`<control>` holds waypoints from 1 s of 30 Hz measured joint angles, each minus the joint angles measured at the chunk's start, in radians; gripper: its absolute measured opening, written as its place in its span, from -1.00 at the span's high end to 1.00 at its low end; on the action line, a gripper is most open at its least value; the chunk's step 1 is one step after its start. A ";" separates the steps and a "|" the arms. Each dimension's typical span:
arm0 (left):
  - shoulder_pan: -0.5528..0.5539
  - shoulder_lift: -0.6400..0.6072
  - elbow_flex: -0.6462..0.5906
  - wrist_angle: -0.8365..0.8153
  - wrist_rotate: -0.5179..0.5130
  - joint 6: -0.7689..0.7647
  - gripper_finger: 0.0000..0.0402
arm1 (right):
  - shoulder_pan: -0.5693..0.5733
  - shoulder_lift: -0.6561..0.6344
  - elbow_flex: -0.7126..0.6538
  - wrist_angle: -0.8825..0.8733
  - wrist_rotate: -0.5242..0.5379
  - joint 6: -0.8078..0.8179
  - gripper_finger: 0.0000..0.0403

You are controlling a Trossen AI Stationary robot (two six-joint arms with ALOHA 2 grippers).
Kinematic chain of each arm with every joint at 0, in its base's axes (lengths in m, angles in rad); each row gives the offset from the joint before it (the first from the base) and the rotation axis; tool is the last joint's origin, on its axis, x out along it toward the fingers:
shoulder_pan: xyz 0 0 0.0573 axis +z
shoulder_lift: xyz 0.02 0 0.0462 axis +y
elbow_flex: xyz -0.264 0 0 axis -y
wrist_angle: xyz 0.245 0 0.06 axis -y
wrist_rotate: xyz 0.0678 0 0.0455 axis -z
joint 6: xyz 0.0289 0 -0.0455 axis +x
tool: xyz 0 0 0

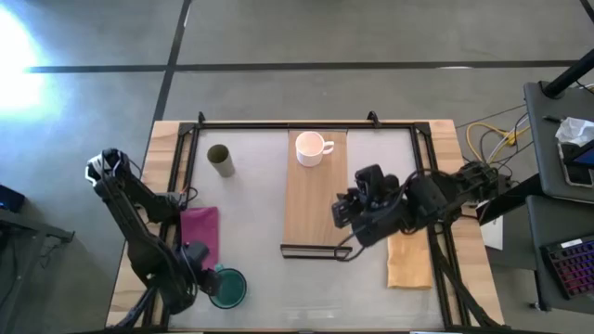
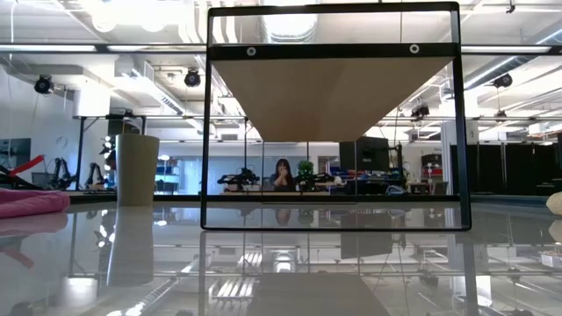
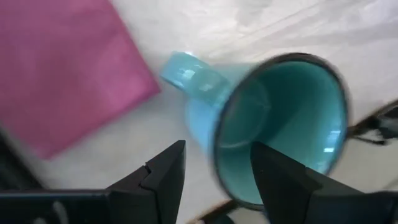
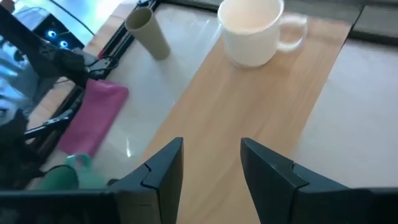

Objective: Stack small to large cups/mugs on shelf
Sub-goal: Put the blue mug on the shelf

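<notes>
The teal mug (image 3: 273, 130) is sat right in front of the left gripper (image 3: 214, 171), whose spread fingers are placed either side of its near rim, nothing pinched yet. In the high view it's parked at about 7 o'clock on the table, next to the pink cloth (image 1: 200, 232). The shelf (image 1: 316, 195) lies off toward 2 o'clock from it, white mug (image 1: 311, 148) already on it. Right gripper (image 4: 211, 165) is held spread over the shelf, empty. The teal mug's near rim is partly hidden

Bright daylight glare on the floor (image 1: 23, 65); left wrist view motion-blurred.
</notes>
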 joint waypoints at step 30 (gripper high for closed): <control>0.111 0.150 -0.017 0.101 0.166 0.340 0.94 | -0.050 -0.041 -0.011 0.000 0.033 -0.122 0.24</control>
